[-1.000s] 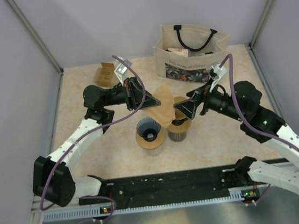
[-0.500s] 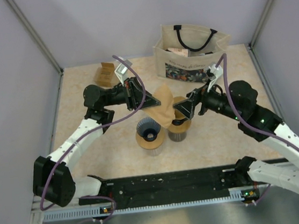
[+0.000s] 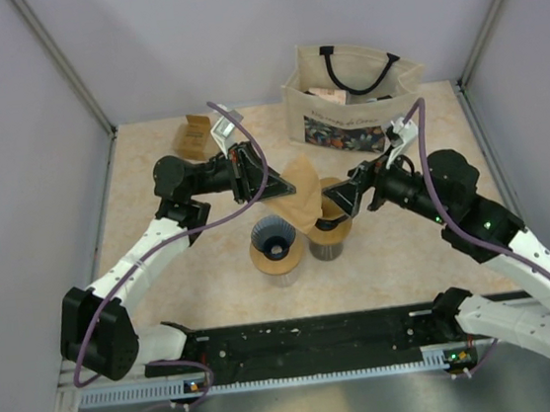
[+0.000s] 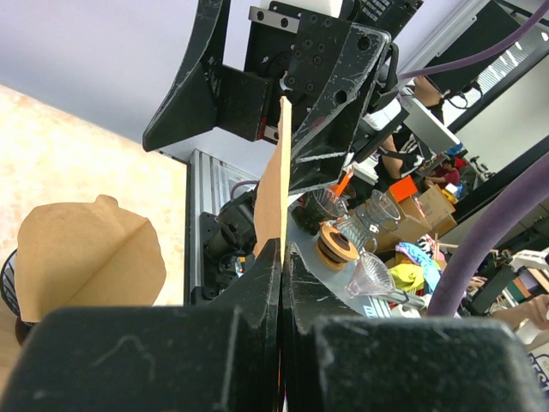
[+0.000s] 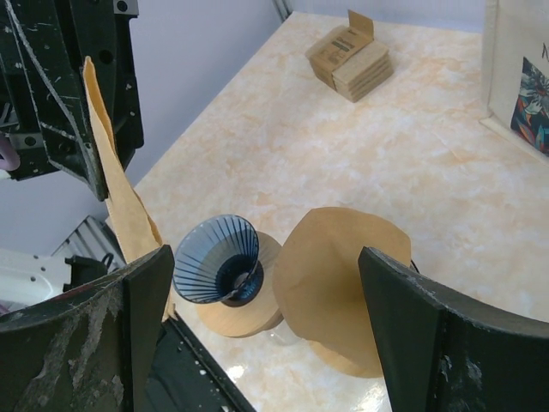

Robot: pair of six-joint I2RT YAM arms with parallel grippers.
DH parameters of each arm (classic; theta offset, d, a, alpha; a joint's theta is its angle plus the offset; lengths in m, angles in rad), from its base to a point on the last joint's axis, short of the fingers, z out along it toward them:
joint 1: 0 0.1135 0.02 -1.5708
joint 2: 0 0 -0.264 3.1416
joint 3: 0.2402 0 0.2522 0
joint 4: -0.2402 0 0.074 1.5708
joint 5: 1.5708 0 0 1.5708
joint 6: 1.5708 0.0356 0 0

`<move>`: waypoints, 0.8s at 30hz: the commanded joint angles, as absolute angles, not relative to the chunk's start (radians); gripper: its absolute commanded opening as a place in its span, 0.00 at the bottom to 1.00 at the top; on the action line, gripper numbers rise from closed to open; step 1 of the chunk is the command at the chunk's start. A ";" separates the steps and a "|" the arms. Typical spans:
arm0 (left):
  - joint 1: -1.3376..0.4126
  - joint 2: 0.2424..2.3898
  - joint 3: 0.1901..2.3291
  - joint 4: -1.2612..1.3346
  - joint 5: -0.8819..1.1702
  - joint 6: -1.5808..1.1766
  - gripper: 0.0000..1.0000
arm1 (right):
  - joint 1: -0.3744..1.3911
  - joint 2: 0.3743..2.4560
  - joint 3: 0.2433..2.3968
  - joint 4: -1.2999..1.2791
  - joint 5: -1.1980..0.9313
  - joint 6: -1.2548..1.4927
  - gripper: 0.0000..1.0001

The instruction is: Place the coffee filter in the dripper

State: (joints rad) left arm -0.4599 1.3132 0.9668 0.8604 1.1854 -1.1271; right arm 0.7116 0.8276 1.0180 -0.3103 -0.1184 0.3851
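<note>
Grey walls close in a pale marbled bench (image 3: 183,266), with a cloth bag (image 3: 347,98) at its far right and a stack of brown cardboard packets (image 3: 193,136) at its far left. Near the middle stands the blue ribbed dripper (image 3: 273,236), mouth up, seated on a wooden ring (image 5: 244,318).

The left tool (image 3: 262,183) is pressed together on the lower edge of a brown paper filter (image 3: 299,198). Its own camera shows the paper edge-on, rising straight out from between the closed jaws. The filter hangs in the air, clear of the bench, above and just to the right rear of the dripper, and no part of it touches the dripper. In the right wrist view it rises at the left, beside the dripper's mouth.

The right tool (image 3: 339,199) is spread wide with nothing between its fingers (image 5: 403,326). It faces the left tool from across the filter, near it but apart from it.

A second filter (image 5: 339,287) stands upright just right of the dripper, in a dark holder whose shape cannot be made out.
</note>
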 commanded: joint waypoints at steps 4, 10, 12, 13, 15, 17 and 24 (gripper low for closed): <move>-0.465 1.298 0.992 0.891 1.189 -1.114 0.00 | 0.719 0.811 1.065 -0.307 -0.092 0.376 0.89; -0.465 1.299 0.994 0.884 1.186 -1.111 0.00 | 0.719 0.827 1.066 -0.275 -0.152 0.379 0.89; -0.463 1.301 0.996 0.873 1.187 -1.101 0.00 | 0.719 0.822 1.065 -0.267 -0.163 0.377 0.89; -0.465 1.301 0.997 0.862 1.186 -1.095 0.00 | 0.719 0.819 1.066 -0.268 -0.163 0.379 0.89; -0.465 1.301 0.997 0.850 1.183 -1.088 0.00 | 0.719 0.813 1.068 -0.268 -0.164 0.380 0.89; -0.465 1.301 1.000 0.841 1.183 -1.081 0.00 | 0.719 0.808 1.066 -0.267 -0.167 0.379 0.89; -0.465 1.299 1.008 0.795 1.178 -1.048 0.00 | 0.719 0.808 1.069 -0.252 -0.212 0.393 0.89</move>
State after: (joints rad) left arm -0.4599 1.3132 0.9668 0.7990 1.1847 -1.0885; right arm 0.7116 0.8177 1.0180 -0.3088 -0.1699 0.3855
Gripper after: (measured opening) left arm 0.012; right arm 0.893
